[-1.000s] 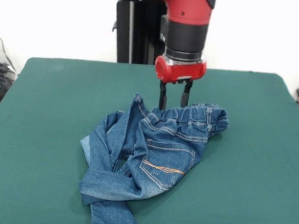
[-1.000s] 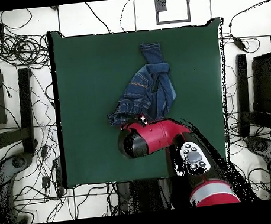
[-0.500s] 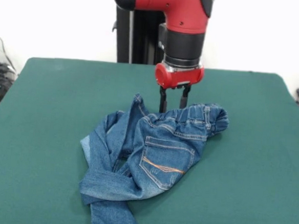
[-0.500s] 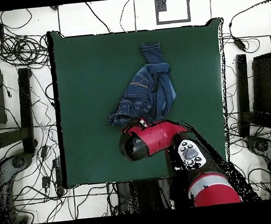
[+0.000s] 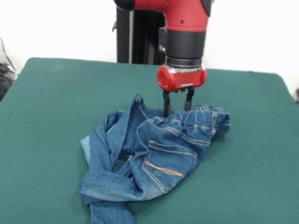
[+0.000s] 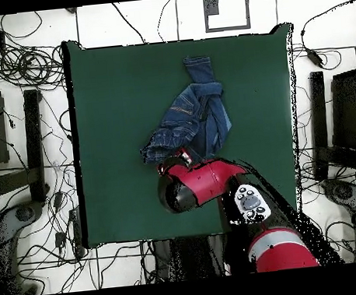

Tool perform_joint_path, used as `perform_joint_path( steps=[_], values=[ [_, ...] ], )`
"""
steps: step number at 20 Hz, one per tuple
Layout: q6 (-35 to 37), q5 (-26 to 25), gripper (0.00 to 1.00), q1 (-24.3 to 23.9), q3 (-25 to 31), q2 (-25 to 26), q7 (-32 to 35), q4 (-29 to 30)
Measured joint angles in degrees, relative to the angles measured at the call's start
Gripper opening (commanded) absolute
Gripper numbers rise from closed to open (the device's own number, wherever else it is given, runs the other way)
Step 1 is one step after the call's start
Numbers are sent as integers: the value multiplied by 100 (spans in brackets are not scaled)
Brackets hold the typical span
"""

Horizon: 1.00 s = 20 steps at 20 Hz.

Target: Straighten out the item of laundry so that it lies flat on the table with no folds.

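While the lower leg of the jeans (image 5: 110,217) runs off the near edge of the front view, the garment lies crumpled at mid-table on the green table (image 5: 40,135), one leg twisted across the other near the hem and the seat, with its orange-stitched pocket, folded up on top. Farther back, the gathered waistband (image 5: 203,118) is bunched and slightly raised, and at its far edge the gripper (image 5: 176,108) stands with its two black fingers (image 5: 166,104) pointing down at a slight tilt, a wide gap between them; their tips appear to be at the waistband's rim, though the denim hides the contact and there is no hold yet. From above, the garment's long axis runs from the waistband (image 6: 166,149), just beside the red arm head, diagonally away to the leg cuff (image 6: 198,63) near the table's far edge, so the waist points toward the robot and the legs away from it. Judged from this, the step in hand is taking hold of the waistband; done well, it calls for a secure grip on the rim, then a lift and a steady draw along that axis so the crossed legs untwist rather than drag as one knot.
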Motion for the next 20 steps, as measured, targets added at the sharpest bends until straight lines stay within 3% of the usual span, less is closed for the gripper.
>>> perform_joint_path(
  steps=[11,20],
  values=[
    [-1784,158,100,69,-10,1,0,-1],
    [-2246,550,100,316,-21,-13,0,-6]
  ],
)
